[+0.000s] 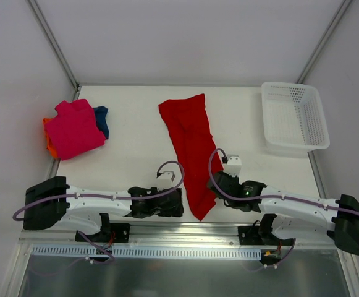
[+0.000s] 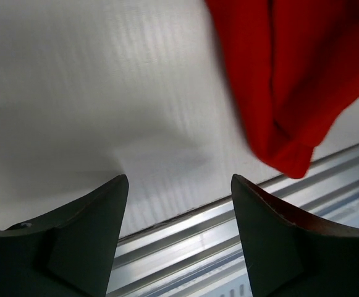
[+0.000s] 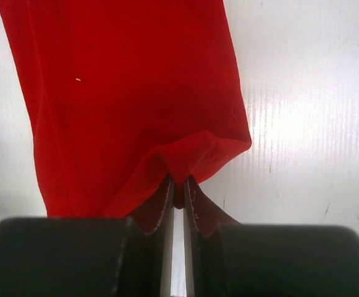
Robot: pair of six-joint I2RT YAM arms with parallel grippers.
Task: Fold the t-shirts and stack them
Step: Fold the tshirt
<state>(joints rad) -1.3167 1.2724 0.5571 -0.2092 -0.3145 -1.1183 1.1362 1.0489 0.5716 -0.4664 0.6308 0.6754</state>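
Note:
The red t-shirt (image 1: 191, 148) lies as a long folded strip down the middle of the table. My right gripper (image 1: 219, 184) is shut on its near right edge; the right wrist view shows the red cloth (image 3: 130, 93) pinched between the fingertips (image 3: 165, 195). My left gripper (image 1: 180, 203) is open and empty just left of the strip's near tip, which shows in the left wrist view (image 2: 290, 80). The magenta-pink t-shirt (image 1: 74, 129) lies folded at the far left on top of the orange t-shirt (image 1: 48, 137) and the dark blue t-shirt (image 1: 102, 119).
A white plastic mesh basket (image 1: 293, 116) stands at the far right of the table. The table's metal front rail (image 2: 241, 229) runs right below my left gripper. A frame post (image 1: 52, 43) rises at the back left.

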